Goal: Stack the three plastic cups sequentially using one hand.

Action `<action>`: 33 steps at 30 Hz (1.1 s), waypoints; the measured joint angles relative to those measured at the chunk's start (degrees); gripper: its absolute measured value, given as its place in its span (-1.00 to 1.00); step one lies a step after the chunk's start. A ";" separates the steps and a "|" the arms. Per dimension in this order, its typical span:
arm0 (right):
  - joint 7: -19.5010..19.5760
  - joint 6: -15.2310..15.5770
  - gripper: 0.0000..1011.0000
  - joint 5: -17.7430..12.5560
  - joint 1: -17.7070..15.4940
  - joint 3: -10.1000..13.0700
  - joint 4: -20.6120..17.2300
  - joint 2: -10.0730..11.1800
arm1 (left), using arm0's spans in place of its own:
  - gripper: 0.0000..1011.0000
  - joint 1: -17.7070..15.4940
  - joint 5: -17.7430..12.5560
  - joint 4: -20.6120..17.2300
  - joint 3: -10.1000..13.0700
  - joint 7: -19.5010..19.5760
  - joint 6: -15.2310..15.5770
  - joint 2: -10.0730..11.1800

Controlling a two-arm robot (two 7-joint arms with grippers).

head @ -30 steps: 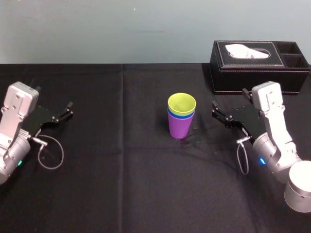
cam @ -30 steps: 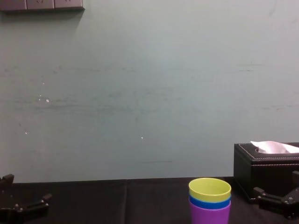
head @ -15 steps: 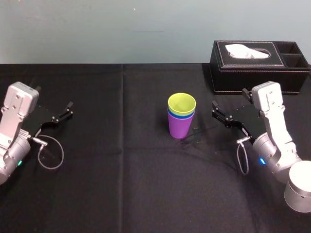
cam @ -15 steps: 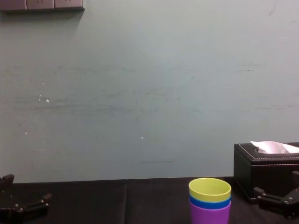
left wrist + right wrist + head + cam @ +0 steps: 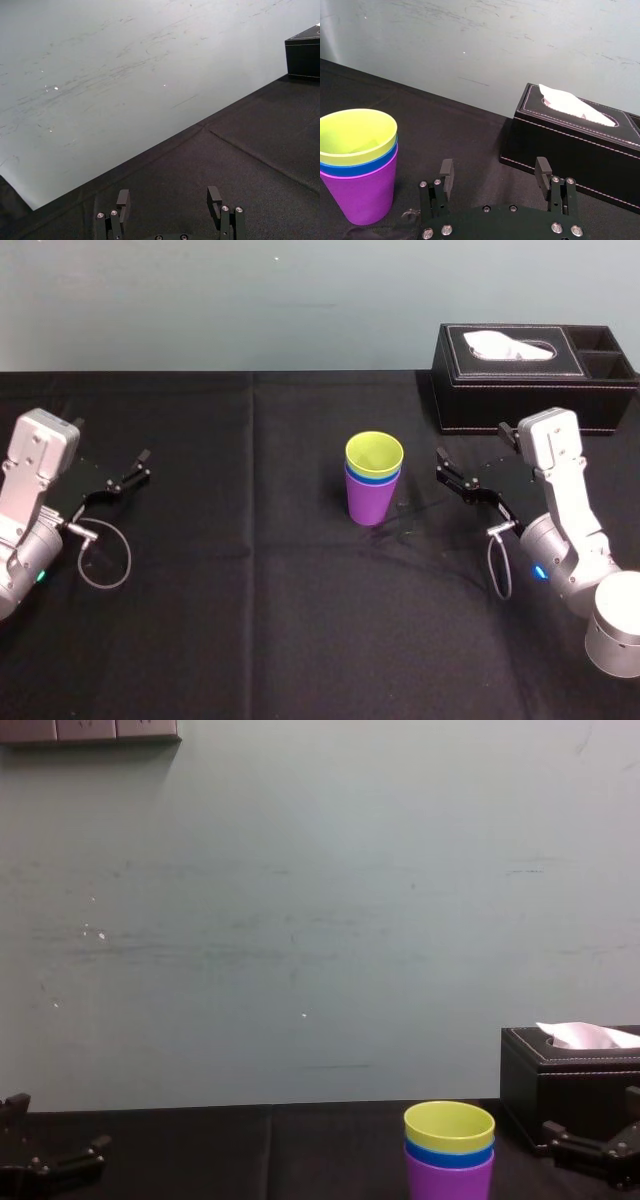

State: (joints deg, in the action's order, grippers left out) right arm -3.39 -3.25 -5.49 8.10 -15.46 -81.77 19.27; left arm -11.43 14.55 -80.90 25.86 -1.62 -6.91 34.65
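Head view | yellow-green cup point(image 5: 374, 452) in blue cup point(image 5: 372, 479) in purple cup point(image 5: 371, 504) | right pincer point(image 5: 443, 468), left pincer point(image 5: 139, 468): open, empty

Bearing, on the black-clothed desk point(image 5: 250, 620), three plastic cups point(image 5: 373, 480) standing nested and upright near the centre, the purple cup point(image 5: 370, 504) lowest, touching the cloth. Holding a black tissue box point(image 5: 535, 390) at the far right.

1. Head view: high, angled down over the whole bench point(image 5: 250, 620).
2. Chest view: low, level, facing the wall point(image 5: 300, 920).
3. Left wrist view: looks out over the left pincer point(image 5: 169, 192).
4. Right wrist view: close behind the right pincer point(image 5: 494, 162); shares the stacked cups point(image 5: 357, 160) with head and chest.
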 joint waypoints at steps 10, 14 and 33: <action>0.00 0.00 0.98 0.00 0.00 0.00 0.00 0.00 | 1.00 0.00 0.00 0.00 0.00 0.00 0.00 0.00; 0.00 0.00 0.98 0.00 0.00 0.00 0.00 0.00 | 1.00 0.00 0.00 0.00 0.00 0.00 0.00 0.00; 0.00 0.00 0.98 0.00 0.00 0.00 0.00 0.00 | 1.00 0.00 0.00 0.00 0.00 0.00 0.00 0.00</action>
State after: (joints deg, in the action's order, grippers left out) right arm -3.38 -3.25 -5.49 8.10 -15.45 -81.77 19.26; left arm -11.43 14.55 -80.90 25.86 -1.62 -6.91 34.65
